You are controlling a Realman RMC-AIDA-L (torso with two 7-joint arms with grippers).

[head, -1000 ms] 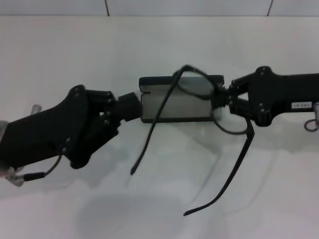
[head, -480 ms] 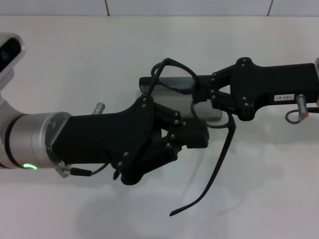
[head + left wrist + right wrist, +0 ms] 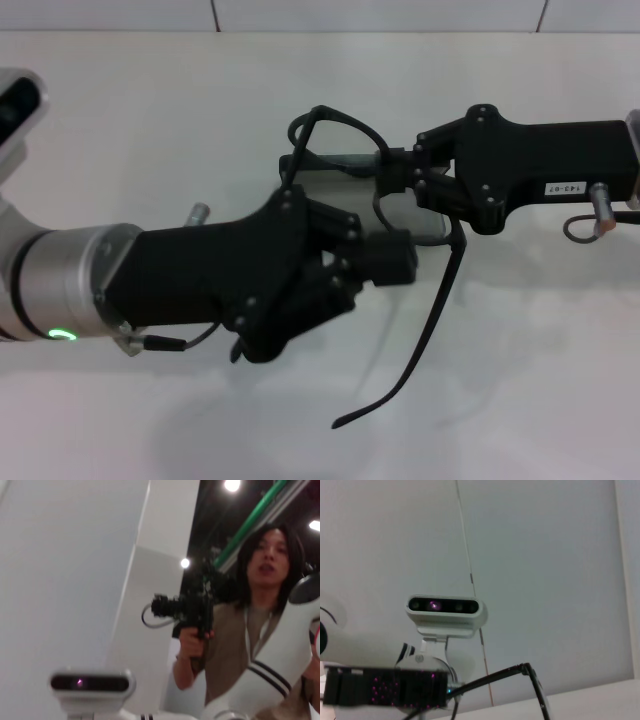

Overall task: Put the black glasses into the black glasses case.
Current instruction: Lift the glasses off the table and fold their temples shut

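The black glasses [image 3: 436, 300] hang in the air with my right gripper [image 3: 383, 178] shut on their front frame. One temple arm trails down towards the table's near side, and the other is hidden behind my left gripper. Under them, at the middle back of the table, the black glasses case [image 3: 412, 215] lies open with its grey lining showing. My left gripper [image 3: 395, 258] is shut, hovers over the case's near side and covers much of it. In the right wrist view a thin piece of the glasses [image 3: 490, 680] crosses the picture.
The white table [image 3: 540, 360] stretches around the case, with a tiled wall at its far edge. The left wrist view shows only a ceiling, a wall, parts of the robot and a person holding a camera.
My left arm has swung right from the case's left end to over the case. My right gripper has carried the glasses left, and the hanging temple arm has shifted left with them.
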